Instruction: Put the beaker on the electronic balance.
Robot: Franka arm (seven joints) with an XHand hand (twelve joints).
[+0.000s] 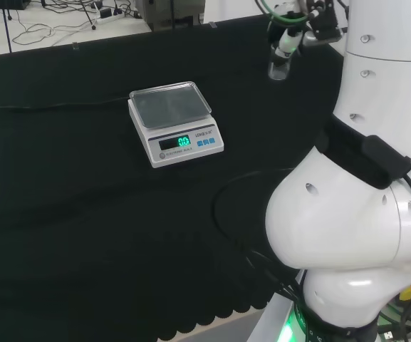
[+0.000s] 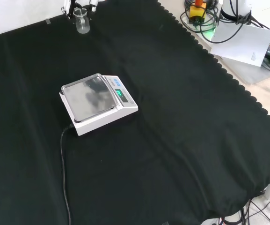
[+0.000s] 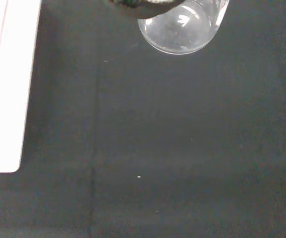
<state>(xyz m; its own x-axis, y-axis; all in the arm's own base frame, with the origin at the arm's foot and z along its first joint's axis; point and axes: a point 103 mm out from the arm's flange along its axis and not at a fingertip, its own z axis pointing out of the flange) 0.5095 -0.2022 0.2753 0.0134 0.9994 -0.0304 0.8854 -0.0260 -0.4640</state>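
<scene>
— One big black cloth, one electronic balance in the middle of it, and one small beaker far off by the cloth's edge. Which step would you call this?

— The carry, I'd judge, or the very start of it. In the head view the beaker sits under the hand, well to the right of the balance and a little beyond it. In the front view it is at the top, up and to the left of the balance, still well apart from it.

— Is it off the cloth?

— It looks raised in the head view, but I can't be sure. The fingers come down round its upper part, so I read them as closed on the beaker.

— And next?

— Travel across the cloth to the balance's steel pan, keeping the beaker upright, then lower it squarely onto the pan, clear of the lit display in front.

— How does the beaker look?

— Small, clear glass, straight-walled, apparently empty. The wrist view shows its round base with cloth behind.
</scene>
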